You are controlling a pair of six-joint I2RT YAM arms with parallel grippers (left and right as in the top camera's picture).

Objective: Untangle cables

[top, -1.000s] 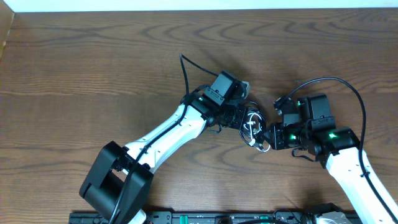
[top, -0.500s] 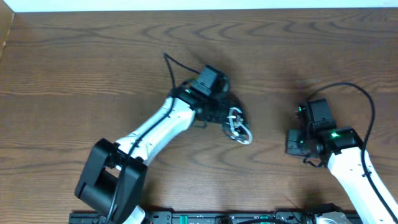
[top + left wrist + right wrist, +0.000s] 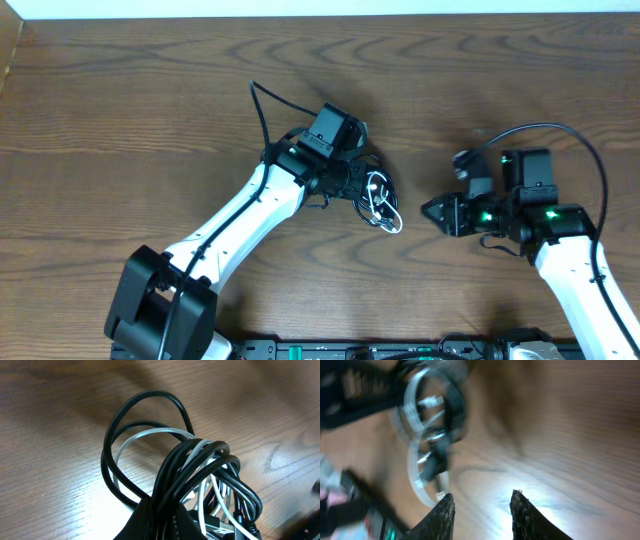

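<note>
The cables point(image 3: 379, 199) are a tangled bundle of black cords and one white cord, held up off the wood table by my left gripper point(image 3: 356, 186). In the left wrist view the black and white loops of the cables point(image 3: 165, 455) fan out from my left gripper point(image 3: 170, 512), which is shut on the bundle. My right gripper point(image 3: 431, 212) stands open a short way right of the bundle, apart from it. In the blurred right wrist view the cables point(image 3: 432, 435) lie beyond my right gripper point(image 3: 482, 497), with only bare table between its fingers.
A thick black wire point(image 3: 560, 135) arcs over the right arm, and another point(image 3: 262, 105) rises from the left arm. A black rail point(image 3: 330, 350) runs along the table's near edge. A pale strip point(image 3: 300, 8) borders the far edge.
My left gripper has pulled the bundle leftward. My right gripper let go of the bundle, drew away to the right, then swung back toward it with its jaws open.
</note>
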